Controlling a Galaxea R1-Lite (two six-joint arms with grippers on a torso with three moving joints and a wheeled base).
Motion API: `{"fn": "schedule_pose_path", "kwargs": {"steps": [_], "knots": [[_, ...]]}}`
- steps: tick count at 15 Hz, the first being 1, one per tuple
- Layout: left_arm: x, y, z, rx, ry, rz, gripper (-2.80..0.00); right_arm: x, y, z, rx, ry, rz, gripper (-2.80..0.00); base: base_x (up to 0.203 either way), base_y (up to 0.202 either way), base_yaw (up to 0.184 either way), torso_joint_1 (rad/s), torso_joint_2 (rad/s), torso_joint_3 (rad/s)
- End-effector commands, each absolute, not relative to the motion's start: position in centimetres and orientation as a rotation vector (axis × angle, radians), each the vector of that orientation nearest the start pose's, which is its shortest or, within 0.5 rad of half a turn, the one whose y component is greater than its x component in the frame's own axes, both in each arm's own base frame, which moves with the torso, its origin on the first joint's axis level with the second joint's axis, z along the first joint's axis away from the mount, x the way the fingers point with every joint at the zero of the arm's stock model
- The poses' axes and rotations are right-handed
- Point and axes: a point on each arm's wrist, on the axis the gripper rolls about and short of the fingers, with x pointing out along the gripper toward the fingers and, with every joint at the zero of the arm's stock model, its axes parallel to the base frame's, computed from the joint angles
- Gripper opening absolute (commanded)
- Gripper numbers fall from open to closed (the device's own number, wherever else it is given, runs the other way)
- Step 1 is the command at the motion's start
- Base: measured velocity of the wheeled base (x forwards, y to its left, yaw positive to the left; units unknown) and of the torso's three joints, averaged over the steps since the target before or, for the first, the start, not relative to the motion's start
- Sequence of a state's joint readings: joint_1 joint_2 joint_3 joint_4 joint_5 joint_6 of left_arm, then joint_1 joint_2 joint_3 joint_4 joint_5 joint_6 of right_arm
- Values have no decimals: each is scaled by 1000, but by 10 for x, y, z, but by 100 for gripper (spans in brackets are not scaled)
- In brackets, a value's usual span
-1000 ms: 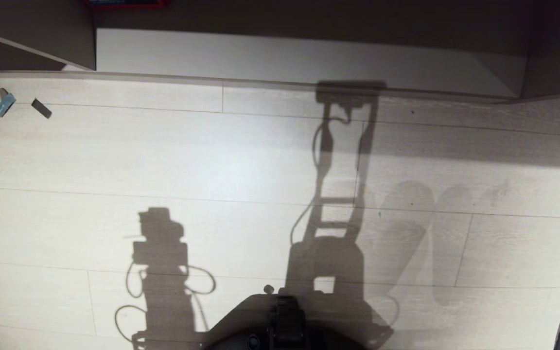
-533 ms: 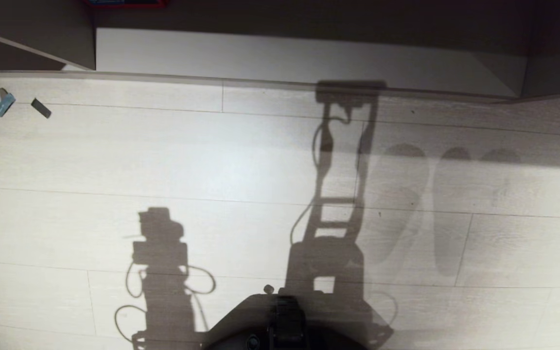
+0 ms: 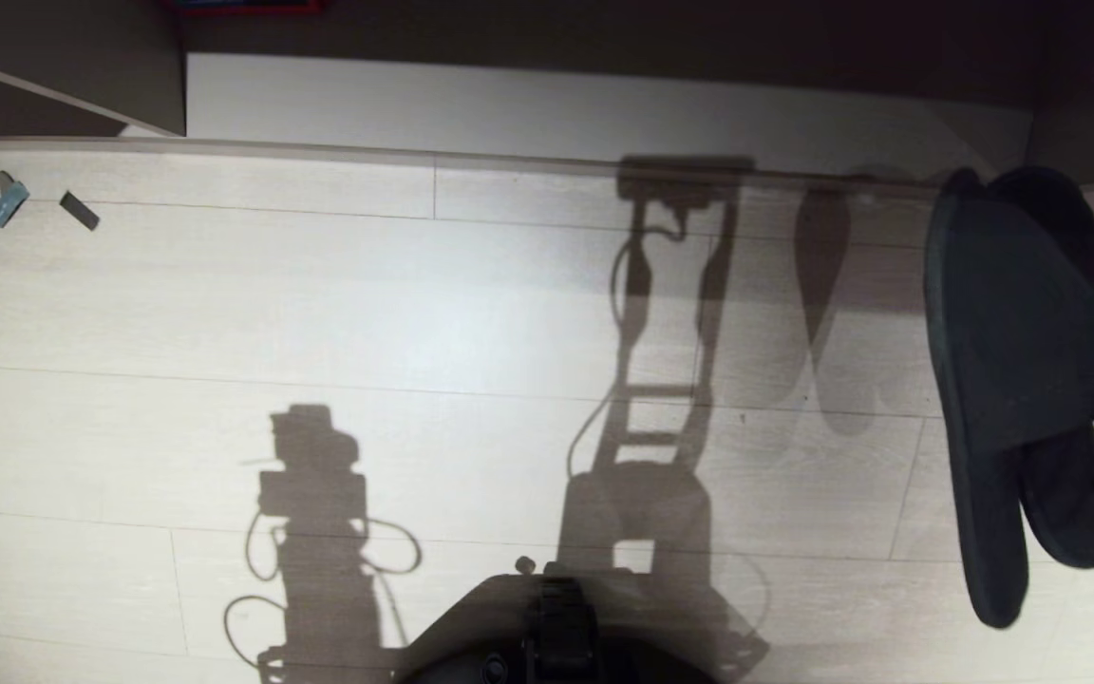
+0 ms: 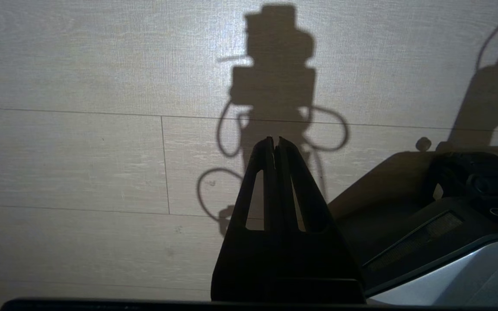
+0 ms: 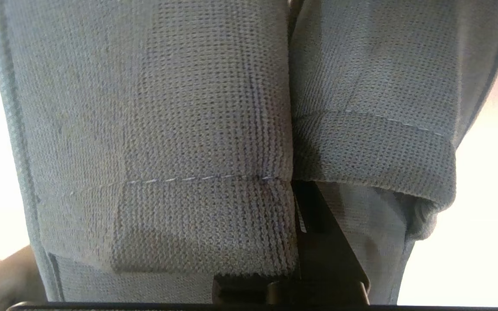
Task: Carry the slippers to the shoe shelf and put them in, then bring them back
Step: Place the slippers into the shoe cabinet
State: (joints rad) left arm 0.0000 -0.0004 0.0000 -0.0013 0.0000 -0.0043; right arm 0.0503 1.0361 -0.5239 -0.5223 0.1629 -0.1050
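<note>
Right gripper point(image 5: 305, 224) clamped tight on the slippers point(image 3: 1022, 380), one dark finger point(image 5: 318, 233) wedged in the seam between the two woven bands, so both hang pinched together from that single grip. Seen from above, two slippers, counted, dangling well clear of the floor point(image 3: 319, 304) at the right side, long axes running roughly toward and away from the robot, one end up near the shelf lip, the other trailing back toward the base. Just ahead of them, the shoe shelf point(image 3: 556, 114): one low open cubby with a pale base board, its front edge running crosswise, an upright divider point(image 3: 63, 66) at its left end. Key relation for the coming move, by judgement: shelf opening straight beyond the slippers' far tips, so a forward carry along their own long axis should slide them in; right arm alone placed for it. Left gripper point(image 4: 275, 147) parked low beside the base, fingers pressed together on nothing, pointing at bare floor, well apart from both slippers and shelf. Farther out on the floor near the divider, two small scraps: one bluish point(image 3: 1, 198), one dark point(image 3: 80, 211). Slippers not yet in the shelf; placing step at hand, return trip to follow.
</note>
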Motion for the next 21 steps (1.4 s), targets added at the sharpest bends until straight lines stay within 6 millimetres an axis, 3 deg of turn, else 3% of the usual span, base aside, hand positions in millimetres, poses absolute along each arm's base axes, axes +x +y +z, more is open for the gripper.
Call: {"fn": "schedule_pose_path", "kwargs": {"steps": [1, 9, 13, 21], "knots": [[-23, 0, 76, -5, -2, 0, -280, 181, 21, 242, -115, -22, 256, -280, 0, 0, 0, 0, 0, 0], [-23, 0, 76, -3, -2, 0, -280, 238, 26, 252, -142, -209, 144, -280, 0, 0, 0, 0, 0, 0], [-23, 0, 76, -3, -2, 0, -280, 270, 23, 276, -132, -328, 94, -280, 0, 0, 0, 0, 0, 0], [-23, 0, 76, -3, -2, 0, -280, 317, 20, 350, -145, -487, 110, -280, 0, 0, 0, 0, 0, 0]]}}
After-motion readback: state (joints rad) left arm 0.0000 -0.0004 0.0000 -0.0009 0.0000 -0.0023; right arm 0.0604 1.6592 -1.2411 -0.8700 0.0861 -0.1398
